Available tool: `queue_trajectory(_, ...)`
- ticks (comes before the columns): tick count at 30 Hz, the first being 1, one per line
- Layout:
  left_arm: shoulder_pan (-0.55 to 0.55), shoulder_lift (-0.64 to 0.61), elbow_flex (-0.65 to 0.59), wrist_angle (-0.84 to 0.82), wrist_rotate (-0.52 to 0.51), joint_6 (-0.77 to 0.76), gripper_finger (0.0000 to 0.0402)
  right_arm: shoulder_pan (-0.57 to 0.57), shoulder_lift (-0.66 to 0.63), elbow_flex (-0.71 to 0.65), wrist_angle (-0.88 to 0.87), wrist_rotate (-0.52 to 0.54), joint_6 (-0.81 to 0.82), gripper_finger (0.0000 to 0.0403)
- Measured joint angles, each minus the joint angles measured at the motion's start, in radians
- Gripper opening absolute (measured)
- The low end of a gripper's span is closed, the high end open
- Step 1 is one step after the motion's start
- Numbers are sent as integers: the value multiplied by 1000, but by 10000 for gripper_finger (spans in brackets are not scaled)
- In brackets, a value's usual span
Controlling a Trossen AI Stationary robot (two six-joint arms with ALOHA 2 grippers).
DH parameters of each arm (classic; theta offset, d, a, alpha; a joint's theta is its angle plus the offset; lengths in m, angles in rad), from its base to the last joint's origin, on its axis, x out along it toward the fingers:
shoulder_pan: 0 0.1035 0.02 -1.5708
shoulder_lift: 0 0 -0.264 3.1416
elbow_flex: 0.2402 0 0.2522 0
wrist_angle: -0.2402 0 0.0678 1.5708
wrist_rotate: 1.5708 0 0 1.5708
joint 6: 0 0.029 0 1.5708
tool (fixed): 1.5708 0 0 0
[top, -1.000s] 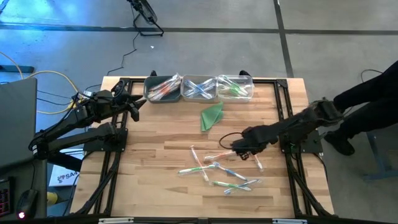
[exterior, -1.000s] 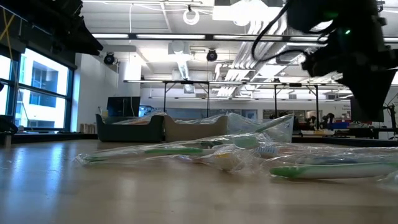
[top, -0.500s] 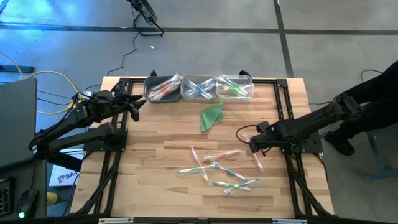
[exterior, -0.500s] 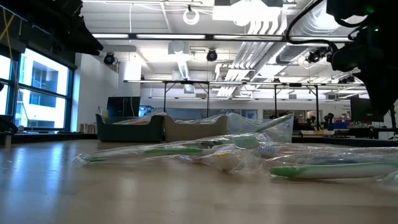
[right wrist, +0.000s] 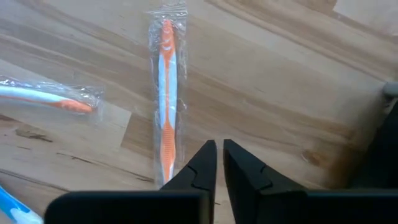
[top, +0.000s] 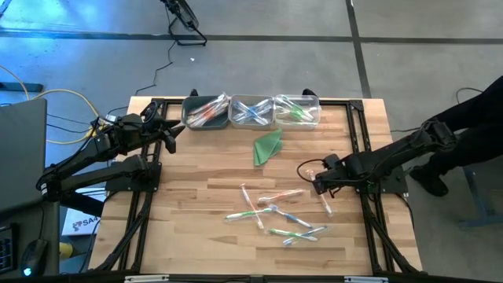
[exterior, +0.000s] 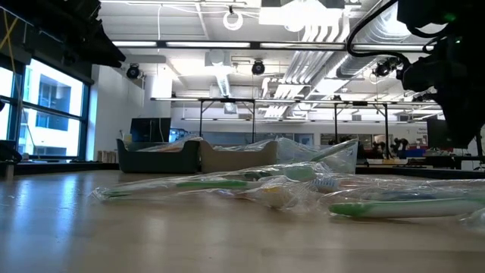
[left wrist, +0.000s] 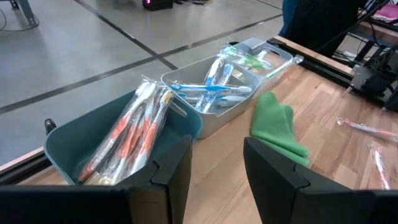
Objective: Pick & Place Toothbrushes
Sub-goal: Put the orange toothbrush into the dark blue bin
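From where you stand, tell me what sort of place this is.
Probably an open lab or workshop: exposed ceiling ducts over rows of workbenches, a bare concrete floor, and a wooden table framed by robot arm mounts.

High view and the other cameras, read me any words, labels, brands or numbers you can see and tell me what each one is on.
White sheet on the floor under the left arm: dark print, too small to read.
Wrapped toothbrushes, bins and green cloth: no readable text in any view.
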Motion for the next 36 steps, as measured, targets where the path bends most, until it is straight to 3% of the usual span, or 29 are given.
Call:
queue_trajectory(13,0,0,0,0,0,0,143,0,0,0,52,-4,-2,142)
queue_trajectory(32,0,0,0,0,0,0,143,0,0,0,113,2,-2,149)
queue_trajectory(36,0,0,0,0,0,0,143,0,0,0,115,43,-2,149)
